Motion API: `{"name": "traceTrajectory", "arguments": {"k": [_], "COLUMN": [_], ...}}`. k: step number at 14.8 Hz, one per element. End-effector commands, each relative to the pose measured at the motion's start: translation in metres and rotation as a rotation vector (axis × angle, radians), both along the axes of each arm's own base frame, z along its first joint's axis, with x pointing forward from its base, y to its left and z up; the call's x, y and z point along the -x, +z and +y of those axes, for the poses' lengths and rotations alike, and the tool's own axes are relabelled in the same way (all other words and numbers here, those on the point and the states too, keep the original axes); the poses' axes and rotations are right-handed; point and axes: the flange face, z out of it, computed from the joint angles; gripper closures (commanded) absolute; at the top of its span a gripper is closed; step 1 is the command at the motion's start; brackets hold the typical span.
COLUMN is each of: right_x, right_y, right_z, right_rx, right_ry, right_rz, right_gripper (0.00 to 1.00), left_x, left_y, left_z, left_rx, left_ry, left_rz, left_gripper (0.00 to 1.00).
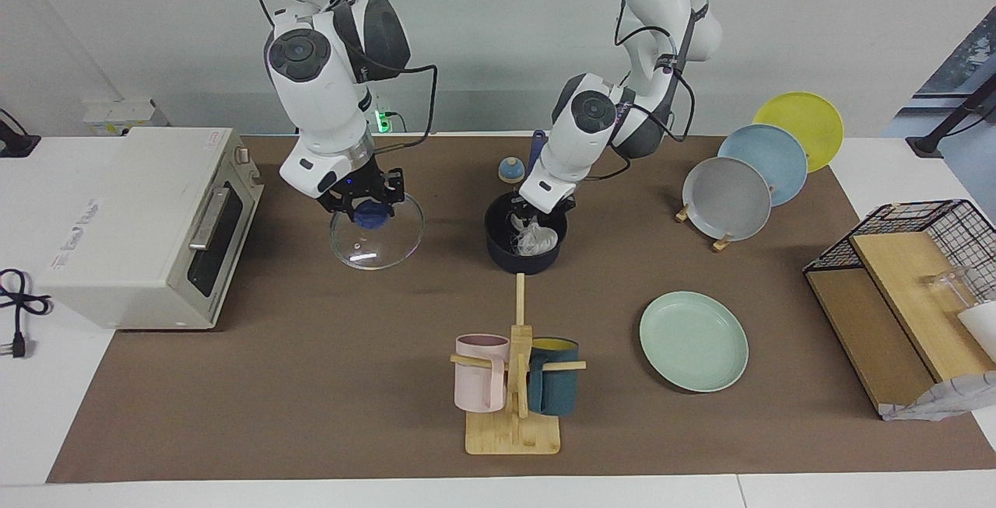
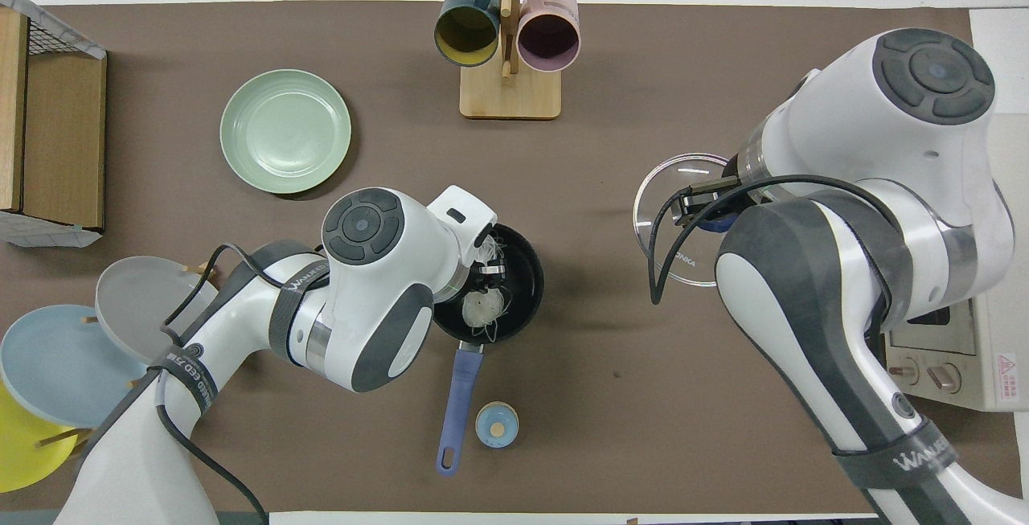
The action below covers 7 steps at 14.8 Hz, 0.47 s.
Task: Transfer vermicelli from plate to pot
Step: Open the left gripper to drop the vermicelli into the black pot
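The vermicelli [image 1: 538,241] lies as a white clump inside the dark navy pot [image 1: 525,261] in the middle of the table; it also shows in the overhead view [image 2: 481,309], in the pot [image 2: 526,268]. My left gripper [image 1: 529,220] hangs just over the pot's mouth, open, with a few strands at its fingertips; it also shows in the overhead view [image 2: 486,266]. The mint-green plate [image 1: 692,341] lies bare, farther from the robots, toward the left arm's end. My right gripper [image 1: 372,208] is shut on the blue knob of a glass lid [image 1: 377,242], held tilted above the table beside the pot.
A mug rack [image 1: 513,383] with a pink and a teal mug stands farther out than the pot. A toaster oven [image 1: 140,220] is at the right arm's end. Grey, blue and yellow plates [image 1: 731,197] and a wire basket [image 1: 910,290] are at the left arm's end. A small blue cap [image 2: 497,424] lies by the pot's handle [image 2: 460,396].
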Motion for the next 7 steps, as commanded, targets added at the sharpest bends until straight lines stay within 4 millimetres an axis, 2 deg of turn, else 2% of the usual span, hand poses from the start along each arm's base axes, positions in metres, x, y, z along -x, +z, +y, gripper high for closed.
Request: {"name": "traceTrajectory", "arguments": {"k": [1,2,4,5,7], "right_x": [0.004,0.003,0.008,0.013,0.025], "right_y": [0.005,0.005,0.006,0.009,0.006], "right_z": [0.002,0.002,0.024,0.050,0.098], "right_rx": [-0.017,-0.017,-0.016,-0.025,-0.023], "right_ry": [-0.021,-0.026,-0.056,-0.071,-0.114], "right_rz": [-0.005,-0.005,-0.010,-0.036,-0.055], "right_gripper": [0.53,0.53,0.53,0.53,0.53], "left_x": [-0.003,-0.009,-0.039,-0.059,-0.090], "left_y": [0.025,0.049,0.108,0.138,0.191], "left_z": [0.014,0.025,0.071,0.104,0.184], "left_rx": [-0.013,-0.017,-0.015,-0.011,-0.050], "left_ry": [-0.025,-0.029,-0.030,-0.035,-0.080], "left_rz": [-0.020,-0.020,-0.013,-0.007,-0.028], "left_gripper": [0.00,0.00,0.00,0.00,0.00]}}
